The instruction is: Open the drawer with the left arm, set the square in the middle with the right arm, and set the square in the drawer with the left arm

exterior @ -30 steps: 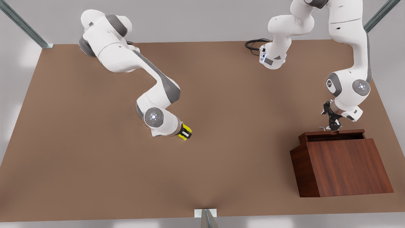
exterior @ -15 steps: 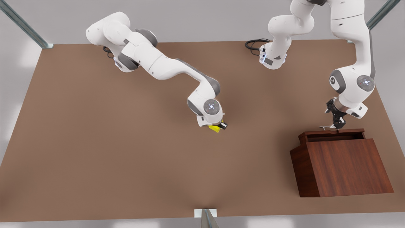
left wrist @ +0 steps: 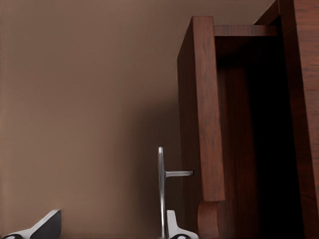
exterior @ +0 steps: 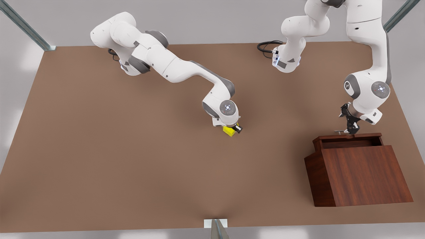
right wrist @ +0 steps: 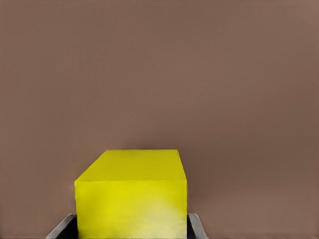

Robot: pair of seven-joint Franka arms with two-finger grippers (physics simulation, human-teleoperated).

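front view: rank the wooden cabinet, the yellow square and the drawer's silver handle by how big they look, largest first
1. Wooden cabinet, by far the largest.
2. Yellow square, held in the right gripper.
3. Silver handle, a thin sliver at the left gripper; partly hidden, so its rank below the square is unsure.

The flat matte brown tabletop (exterior: 132, 172) carries a wedge-shaped, dark reddish-brown wooden cabinet (exterior: 362, 172). It stands directly on the surface, just below the left gripper (exterior: 348, 128), whose fingers are spread. A looped black cable (exterior: 265, 46) lies at the table's far edge, well behind both grippers. Bare brown surface surrounds the right gripper (exterior: 237, 129), which is clamped on a small bright yellow cube (exterior: 228, 131).
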